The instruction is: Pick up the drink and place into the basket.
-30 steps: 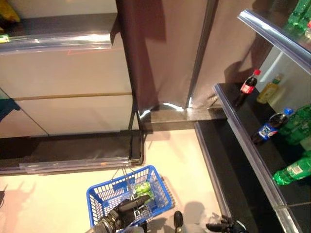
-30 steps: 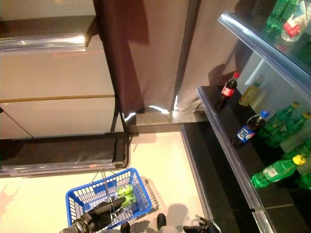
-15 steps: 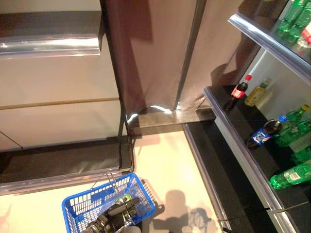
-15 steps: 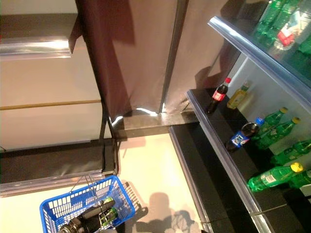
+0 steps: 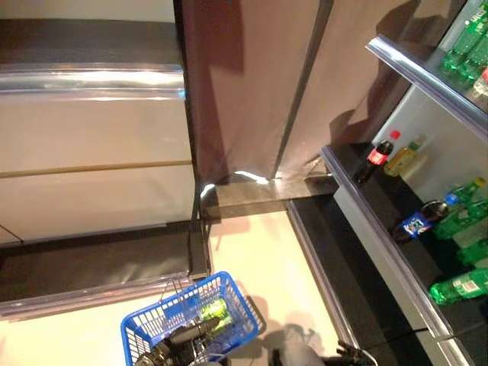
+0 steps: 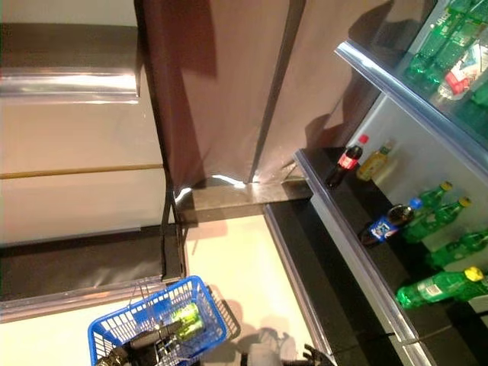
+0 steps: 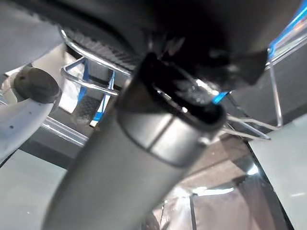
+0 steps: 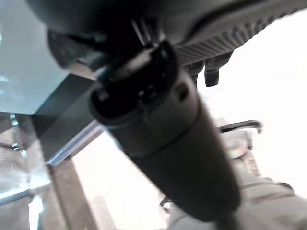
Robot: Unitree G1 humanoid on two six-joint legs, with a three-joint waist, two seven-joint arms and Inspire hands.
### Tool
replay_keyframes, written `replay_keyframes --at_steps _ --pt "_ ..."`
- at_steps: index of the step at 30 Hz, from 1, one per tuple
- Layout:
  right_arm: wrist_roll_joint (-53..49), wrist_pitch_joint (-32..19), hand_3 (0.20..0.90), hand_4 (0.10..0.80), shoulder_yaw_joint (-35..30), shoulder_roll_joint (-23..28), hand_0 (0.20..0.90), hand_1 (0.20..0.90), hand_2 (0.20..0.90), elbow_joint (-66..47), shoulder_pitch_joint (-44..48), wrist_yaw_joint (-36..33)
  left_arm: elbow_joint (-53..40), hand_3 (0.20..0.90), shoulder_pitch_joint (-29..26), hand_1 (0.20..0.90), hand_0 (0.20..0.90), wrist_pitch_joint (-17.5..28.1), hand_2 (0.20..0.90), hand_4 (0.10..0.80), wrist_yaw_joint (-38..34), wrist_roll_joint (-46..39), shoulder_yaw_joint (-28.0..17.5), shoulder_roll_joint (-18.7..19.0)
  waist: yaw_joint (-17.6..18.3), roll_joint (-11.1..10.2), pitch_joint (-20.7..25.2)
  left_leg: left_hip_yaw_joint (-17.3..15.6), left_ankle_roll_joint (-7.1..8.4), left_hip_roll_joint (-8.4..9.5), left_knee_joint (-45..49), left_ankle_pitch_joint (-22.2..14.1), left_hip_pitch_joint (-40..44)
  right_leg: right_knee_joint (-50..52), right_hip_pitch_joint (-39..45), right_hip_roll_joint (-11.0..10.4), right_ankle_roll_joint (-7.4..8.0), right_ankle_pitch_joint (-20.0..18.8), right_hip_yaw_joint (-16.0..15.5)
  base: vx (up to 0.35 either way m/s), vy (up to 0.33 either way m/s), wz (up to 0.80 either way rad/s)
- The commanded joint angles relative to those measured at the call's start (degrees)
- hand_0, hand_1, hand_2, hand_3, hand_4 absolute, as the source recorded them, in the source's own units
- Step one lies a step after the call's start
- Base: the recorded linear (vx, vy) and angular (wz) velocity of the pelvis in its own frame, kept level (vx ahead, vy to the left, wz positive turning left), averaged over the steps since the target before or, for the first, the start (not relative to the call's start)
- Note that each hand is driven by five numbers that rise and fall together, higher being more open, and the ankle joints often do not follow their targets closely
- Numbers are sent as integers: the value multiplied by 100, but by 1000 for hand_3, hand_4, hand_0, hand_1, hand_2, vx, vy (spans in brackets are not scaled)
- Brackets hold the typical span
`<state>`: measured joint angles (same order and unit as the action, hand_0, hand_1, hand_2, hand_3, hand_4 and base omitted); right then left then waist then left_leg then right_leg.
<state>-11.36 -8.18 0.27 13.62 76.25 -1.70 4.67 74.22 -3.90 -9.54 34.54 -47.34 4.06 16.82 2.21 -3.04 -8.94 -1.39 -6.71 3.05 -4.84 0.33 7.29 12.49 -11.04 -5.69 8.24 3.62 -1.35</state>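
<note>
A blue wire basket (image 5: 245, 303) shows at the bottom of the eye views, above the pale floor. A green drink (image 5: 215, 310) lies inside it. My left hand (image 5: 181, 340) is over the basket, curled round its metal handle (image 7: 91, 85). My right hand (image 5: 352, 355) shows low at the bottom edge, near the foot of the shelf unit, holding nothing, with its fingers (image 8: 211, 72) relaxed. On the dark shelf to the right lie a red-capped cola bottle (image 5: 379, 156), a yellow bottle (image 5: 404, 158), a blue-labelled dark bottle (image 5: 419, 221) and green bottles (image 5: 461, 286).
A brown curtain (image 5: 252, 84) hangs ahead behind a dark pole (image 5: 301, 84). A pale low cabinet with a dark ledge (image 5: 91, 259) stands on the left. The shelf unit's silver edge (image 5: 381, 244) runs down the right, with more green bottles on an upper shelf (image 5: 465, 46).
The whole picture has shifted, so the camera moved. The basket stays under my left hand with the green drink in it. My right hand stays low on the right.
</note>
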Motion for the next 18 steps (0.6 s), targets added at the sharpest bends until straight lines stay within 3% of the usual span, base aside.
replay_keyframes --at_steps 1,3,7,9,10,11,12,14,17,18 --pt "163 -257 900 800 -26 242 900 900 900 193 59 -77 -347 200 -180 300 300 278 300 100 879 -207 -59 -149 -28 14 84 426 391 271 5 -236 169 -833 -165 57 46 -1663 -456 226 -66 36" --pt "143 -173 900 800 -5 294 900 900 900 229 145 -20 -351 200 -95 300 300 321 300 100 966 -230 -112 -134 -65 43 81 390 378 300 -13 -307 277 -689 -135 113 8 -1594 -591 209 -78 15" --pt "-120 -115 900 800 38 293 900 900 900 266 209 -86 -363 200 -112 300 300 295 300 100 951 -90 -74 -200 -14 78 215 436 376 316 305 -433 298 -877 260 302 -221 -1326 -278 197 -106 47" --pt "-106 -36 900 800 94 320 900 900 900 139 222 -134 -420 200 -190 300 300 272 300 100 956 -69 -52 -284 58 18 244 130 543 217 1238 -523 100 -929 511 283 -391 -1178 -222 106 -75 86" --pt "-98 -7 900 800 108 339 900 900 900 84 216 -185 -461 200 -226 300 300 268 300 100 919 -134 -23 -343 62 -14 230 -33 655 167 1776 -361 -142 -999 671 284 -462 -1130 -223 51 -100 81" --pt "-138 -5 900 800 95 391 900 900 900 23 207 -211 -595 200 -266 300 300 243 300 100 831 -210 44 -445 -2 -58 162 -196 890 46 2671 112 -727 -1107 960 277 -581 -1035 -288 39 -93 70" --pt "-150 -11 900 800 70 437 900 900 900 -11 214 -188 -687 200 -275 300 300 204 300 100 810 -198 39 -494 -71 -61 110 -279 984 -43 2906 289 -1004 -1149 1126 274 -642 -949 -349 50 -71 45" --pt "-97 -49 900 800 69 483 900 900 900 -14 269 -108 -709 200 -244 300 300 221 300 100 849 -196 50 -517 -244 -85 32 -303 971 -231 2607 201 -1254 -1255 1400 233 -660 -786 -457 118 8 15" --pt "-102 -23 900 800 203 488 900 900 900 23 370 -141 -611 200 -202 300 300 291 300 100 913 -221 -14 -486 -409 -60 0 -66 908 -168 1892 98 -1164 -1292 1497 286 -610 -686 -395 148 37 1" --pt "-106 26 900 800 273 510 900 900 900 38 444 -152 -514 200 -140 300 300 344 300 100 958 -238 -85 -459 -491 -41 30 185 850 -161 1452 8 -1045 -1268 1496 347 -611 -613 -311 166 52 -12"
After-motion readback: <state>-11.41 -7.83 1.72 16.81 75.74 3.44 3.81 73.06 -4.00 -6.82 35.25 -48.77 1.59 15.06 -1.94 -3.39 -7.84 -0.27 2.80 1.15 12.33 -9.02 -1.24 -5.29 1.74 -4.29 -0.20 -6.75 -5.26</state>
